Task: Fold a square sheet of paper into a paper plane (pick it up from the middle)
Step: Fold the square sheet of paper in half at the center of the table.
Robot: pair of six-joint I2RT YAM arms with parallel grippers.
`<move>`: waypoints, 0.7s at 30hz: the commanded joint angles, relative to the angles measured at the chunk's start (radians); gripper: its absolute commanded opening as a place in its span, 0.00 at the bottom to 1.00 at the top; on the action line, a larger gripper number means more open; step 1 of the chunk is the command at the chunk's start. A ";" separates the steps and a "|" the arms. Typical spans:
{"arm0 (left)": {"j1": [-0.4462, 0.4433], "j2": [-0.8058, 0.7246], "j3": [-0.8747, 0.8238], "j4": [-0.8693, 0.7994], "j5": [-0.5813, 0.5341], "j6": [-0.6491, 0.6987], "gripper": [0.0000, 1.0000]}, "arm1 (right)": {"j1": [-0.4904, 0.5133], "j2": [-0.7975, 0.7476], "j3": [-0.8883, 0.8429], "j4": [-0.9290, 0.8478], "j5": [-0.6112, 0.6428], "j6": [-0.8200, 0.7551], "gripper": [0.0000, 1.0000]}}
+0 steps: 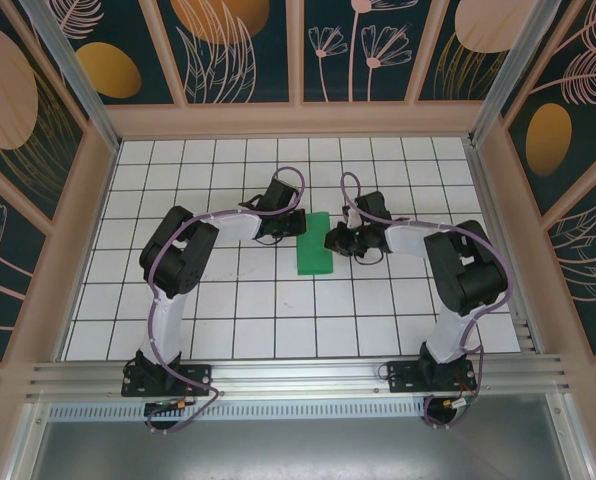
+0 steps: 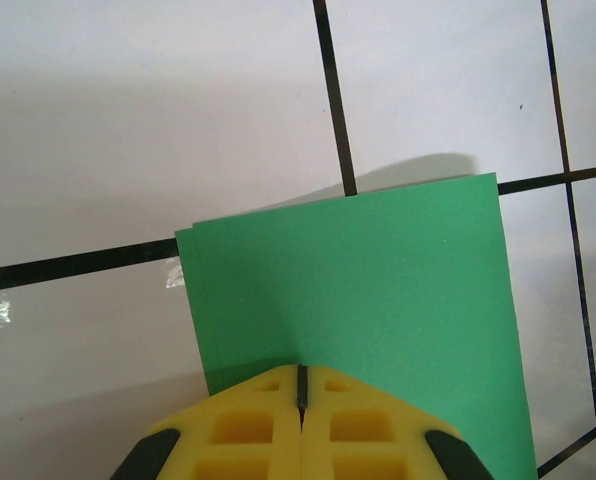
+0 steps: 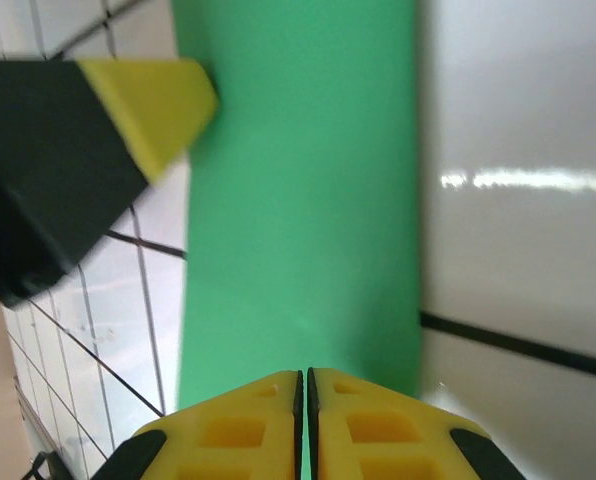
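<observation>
We see left gripper (image 2: 301,375), right gripper (image 3: 305,378), jaws closed atop folded square sheet of paper (image 1: 314,245); uneven push could slide layers, skew crease

White tiled table (image 1: 228,320), black grid lines. Lying flat near middle: green sheet of paper (image 1: 314,243), folded double, layered edges showing.

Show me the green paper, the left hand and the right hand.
green paper (image 1: 313,250), top view, middle of its face.
left hand (image 2: 301,372), left wrist view, between its yellow fingertips.
right hand (image 3: 305,376), right wrist view, between its yellow fingertips.
</observation>
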 commanded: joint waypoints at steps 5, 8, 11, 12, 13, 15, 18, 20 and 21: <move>0.014 0.045 -0.037 -0.147 -0.105 0.012 0.03 | 0.018 0.010 -0.055 -0.007 -0.009 0.014 0.14; 0.015 0.044 -0.037 -0.148 -0.105 0.011 0.03 | 0.035 -0.024 -0.053 -0.015 -0.012 0.007 0.14; 0.014 0.039 -0.039 -0.148 -0.107 0.011 0.03 | 0.050 -0.068 -0.053 -0.030 -0.006 0.007 0.14; 0.014 0.038 -0.037 -0.148 -0.109 0.011 0.03 | 0.054 -0.074 -0.058 -0.033 -0.004 0.009 0.14; 0.014 0.038 -0.037 -0.148 -0.108 0.011 0.03 | 0.057 -0.076 -0.064 -0.034 -0.001 0.012 0.14; 0.014 0.038 -0.035 -0.148 -0.107 0.011 0.03 | 0.062 -0.062 -0.083 -0.027 0.004 0.018 0.14; 0.014 0.038 -0.033 -0.148 -0.108 0.011 0.03 | 0.068 -0.034 -0.114 -0.020 0.024 0.029 0.14; 0.014 0.038 -0.033 -0.148 -0.107 0.009 0.03 | 0.070 -0.026 -0.128 -0.015 0.028 0.036 0.14; 0.014 0.036 -0.033 -0.148 -0.108 0.011 0.03 | 0.072 -0.027 -0.133 -0.013 0.027 0.038 0.14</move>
